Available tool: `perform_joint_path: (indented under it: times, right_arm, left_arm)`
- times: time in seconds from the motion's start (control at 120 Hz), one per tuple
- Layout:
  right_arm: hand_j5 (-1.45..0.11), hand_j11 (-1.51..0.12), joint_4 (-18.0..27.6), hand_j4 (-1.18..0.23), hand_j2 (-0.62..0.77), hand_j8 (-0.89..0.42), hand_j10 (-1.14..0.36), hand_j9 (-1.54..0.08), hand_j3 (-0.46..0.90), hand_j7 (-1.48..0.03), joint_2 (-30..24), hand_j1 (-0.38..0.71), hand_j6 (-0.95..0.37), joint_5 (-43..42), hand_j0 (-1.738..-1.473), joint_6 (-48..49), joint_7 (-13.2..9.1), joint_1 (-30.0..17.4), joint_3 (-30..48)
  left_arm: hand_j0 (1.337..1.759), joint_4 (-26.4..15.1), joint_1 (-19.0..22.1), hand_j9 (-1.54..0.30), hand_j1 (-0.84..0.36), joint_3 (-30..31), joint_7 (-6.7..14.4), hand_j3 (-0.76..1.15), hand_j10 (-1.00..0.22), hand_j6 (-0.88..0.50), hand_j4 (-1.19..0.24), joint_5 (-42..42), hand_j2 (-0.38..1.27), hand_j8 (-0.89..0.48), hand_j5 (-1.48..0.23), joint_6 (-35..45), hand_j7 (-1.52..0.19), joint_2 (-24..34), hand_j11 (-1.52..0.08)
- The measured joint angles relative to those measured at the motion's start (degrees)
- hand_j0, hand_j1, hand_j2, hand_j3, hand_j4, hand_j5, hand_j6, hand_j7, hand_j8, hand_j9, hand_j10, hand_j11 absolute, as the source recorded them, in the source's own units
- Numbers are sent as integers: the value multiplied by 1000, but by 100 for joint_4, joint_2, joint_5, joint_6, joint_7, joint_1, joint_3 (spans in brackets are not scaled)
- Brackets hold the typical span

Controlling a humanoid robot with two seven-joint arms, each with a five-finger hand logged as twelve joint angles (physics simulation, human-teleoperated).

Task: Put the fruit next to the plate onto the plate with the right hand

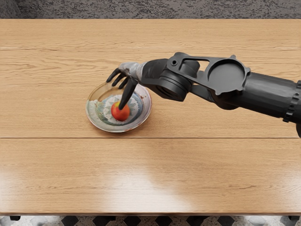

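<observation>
1 wood desk (150,174). 1 right arm (263,92), in from the right edge. 1 plate (143,110), left of centre. 1 right hand (129,75) over the plate's far rim, fingers (126,96) spread, gripping nothing; one points down, tip at the fruit's top. 1 red fruit (120,113) sits mid-plate.

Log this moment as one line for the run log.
right hand: over plate, fingers spread, one pointing down at fruit | fruit: lying on plate, not gripped | left hand: not in view
</observation>
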Motion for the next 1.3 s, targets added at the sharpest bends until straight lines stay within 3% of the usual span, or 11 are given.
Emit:
perform_joint_path:
  times: [0.217,0.392,0.467,0.608,0.783,1.0,1.3]
  right_arm:
    - [-197,-197,65,-150,8,-135,-147,-198,0,-195,-96,-177,-141,60,-1658,-4,-9,-21,270]
    - [-116,-116,856,-89,-1,-83,-87,-116,0,-115,-916,-246,-86,875,-1658,617,-5,-351,1095]
    - [-97,-97,1122,-74,-3,-70,-73,-97,0,-96,-1348,-263,-72,1404,-1658,1121,-7,-591,1485]
    - [-75,-74,1356,-57,-6,-55,-57,-75,0,-74,-2117,-282,-56,2004,-1658,2363,-12,-1500,2521]
    - [-62,-62,1451,-47,-7,-46,-47,-62,0,-61,-3240,-293,-47,3159,-1658,3630,-7,-2192,2947]
    - [-55,-55,1473,-42,-7,-41,-42,-55,0,-55,-4471,-299,-41,4273,-1658,3964,0,-2828,3024]
    - [-51,-52,1557,-37,-7,-37,-38,-52,0,-52,-5295,-302,-36,4791,-1658,4011,-2,-3260,3004]
  left_arm:
    - [1658,0,0,-299,74,0,0,0,-230,-230,-230,0,46,-230,-299,-2,-299,0,-299]
    - [1658,1,0,-299,74,0,0,0,-230,-230,-230,0,46,-230,-299,0,-299,0,-299]
    - [1658,1,0,-299,74,0,0,0,-230,-230,-230,1,46,-230,-299,-2,-299,0,-299]
    - [1658,0,0,-299,74,0,0,0,-230,-230,-230,0,46,-230,-299,0,-299,0,-299]
    - [1658,1,0,-299,74,0,0,0,-230,-230,-230,0,46,-230,-299,-1,-299,0,-299]
    - [1658,0,0,-299,73,-1,0,0,-230,-231,-230,0,46,-230,-299,-1,-299,0,-299]
    - [1658,0,0,-299,73,0,0,0,-230,-231,-230,0,46,-230,-299,-1,-299,0,-299]
